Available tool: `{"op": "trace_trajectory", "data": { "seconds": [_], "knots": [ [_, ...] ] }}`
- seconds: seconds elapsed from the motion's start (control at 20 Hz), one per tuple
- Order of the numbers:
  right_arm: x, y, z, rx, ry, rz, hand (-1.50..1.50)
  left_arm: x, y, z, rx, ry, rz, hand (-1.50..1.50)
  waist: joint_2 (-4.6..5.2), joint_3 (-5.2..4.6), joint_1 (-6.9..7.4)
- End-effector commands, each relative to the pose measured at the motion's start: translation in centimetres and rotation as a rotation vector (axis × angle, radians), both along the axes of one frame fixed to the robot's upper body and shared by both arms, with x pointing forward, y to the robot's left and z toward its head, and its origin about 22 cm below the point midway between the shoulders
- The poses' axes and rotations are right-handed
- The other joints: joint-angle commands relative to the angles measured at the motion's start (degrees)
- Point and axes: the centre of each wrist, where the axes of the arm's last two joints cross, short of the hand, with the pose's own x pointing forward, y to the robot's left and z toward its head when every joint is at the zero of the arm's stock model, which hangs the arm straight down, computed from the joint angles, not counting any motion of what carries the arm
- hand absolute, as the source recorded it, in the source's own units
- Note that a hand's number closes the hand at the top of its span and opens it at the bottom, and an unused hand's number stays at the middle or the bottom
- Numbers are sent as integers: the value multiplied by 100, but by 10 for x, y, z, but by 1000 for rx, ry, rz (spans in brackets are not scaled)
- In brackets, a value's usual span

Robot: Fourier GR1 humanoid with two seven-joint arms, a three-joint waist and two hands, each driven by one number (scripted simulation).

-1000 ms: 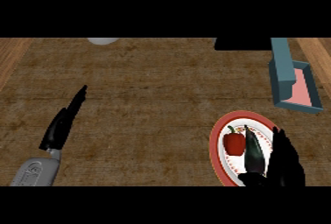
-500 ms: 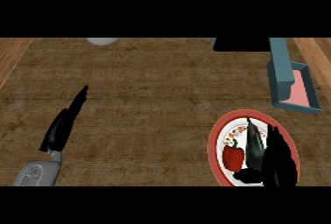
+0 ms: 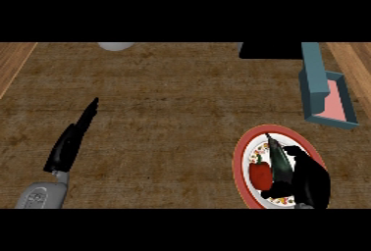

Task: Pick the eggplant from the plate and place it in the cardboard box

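lying on the red-rimmed patterned plate (image 3: 241,162): a dark, elongated eggplant (image 3: 279,159), long axis running up and away, stem end far, beside a red pepper (image 3: 261,175). curled round its near end from the right: black right hand (image 3: 308,179), fingers clamped on it. resting open, well apart at the left: black left hand (image 3: 72,139). up-right, beyond the plate: blue-walled, pink-floored cardboard box (image 3: 330,98), nearer the right hand.

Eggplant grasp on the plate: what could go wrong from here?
1. The red pepper lies right beside the eggplant on the plate, so the right hand closing on the eggplant might nudge or drag the pepper along.
2. The box is narrow and sits near the counter's far right edge; a long eggplant may catch its wall on the way in.
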Motion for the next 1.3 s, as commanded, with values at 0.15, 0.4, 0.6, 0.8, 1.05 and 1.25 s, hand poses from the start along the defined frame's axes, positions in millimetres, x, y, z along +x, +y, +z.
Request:
{"op": "trace_trajectory", "data": {
  "seconds": [0.15,0.4,0.6,0.8,1.05,1.25],
  "knots": [
    [1,1,-14,-204,-87,26,150,18,16,13,-1,-3,27,0,84,101,-26],
    [17,-6,-13,-243,-131,-29,150,-2,-1,7,9,5,5,0,76,105,25],
    [3,21,-1,-303,-187,-59,150,4,7,10,11,-9,0,0,69,101,-5],
    [53,46,32,-343,-103,266,150,18,-13,14,17,-23,-29,0,114,102,183],
    [107,84,82,-355,-27,595,150,17,-24,8,-8,-23,-49,0,135,97,314],
    [130,100,121,-372,-95,610,150,5,2,5,9,8,-11,0,79,102,70]
  ]
}}
